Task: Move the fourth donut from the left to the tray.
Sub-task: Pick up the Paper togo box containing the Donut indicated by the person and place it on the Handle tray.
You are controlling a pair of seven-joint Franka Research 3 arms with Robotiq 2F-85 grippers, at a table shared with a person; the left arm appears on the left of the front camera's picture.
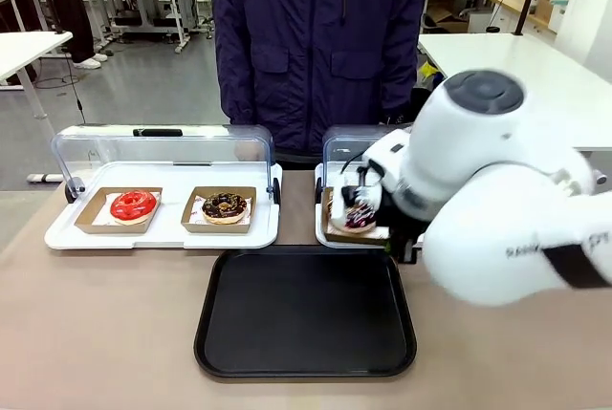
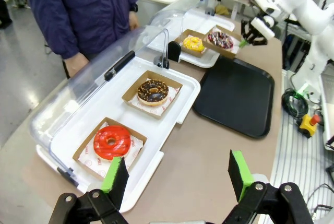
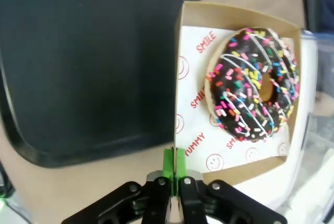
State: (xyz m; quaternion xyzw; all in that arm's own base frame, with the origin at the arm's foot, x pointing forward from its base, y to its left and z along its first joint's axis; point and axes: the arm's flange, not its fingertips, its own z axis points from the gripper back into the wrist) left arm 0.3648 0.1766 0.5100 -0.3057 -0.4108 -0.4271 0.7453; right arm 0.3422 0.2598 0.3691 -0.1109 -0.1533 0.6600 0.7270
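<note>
The fourth donut (image 3: 253, 91), dark chocolate with white streaks and coloured sprinkles, lies in its brown cardboard dish (image 3: 235, 18) beside the black tray (image 3: 78, 51). My right gripper (image 3: 174, 162) is shut, its green pads pinching the dish's near rim. From the front, the donut (image 1: 360, 215) and dish (image 1: 356, 234) are held up off the right white tray just behind the black tray (image 1: 306, 310), with the right gripper (image 1: 360, 198) over them. My left gripper (image 2: 177, 172) hangs open above the table, far from the donut (image 2: 221, 39) and black tray (image 2: 235, 96).
A white tray (image 1: 163, 230) with a raised clear lid holds a red donut (image 1: 133, 205) and a crumb-topped chocolate donut (image 1: 225, 206). A yellow donut (image 2: 193, 43) sits next to the fourth one. A person in a dark jacket (image 1: 316, 37) stands at the far edge.
</note>
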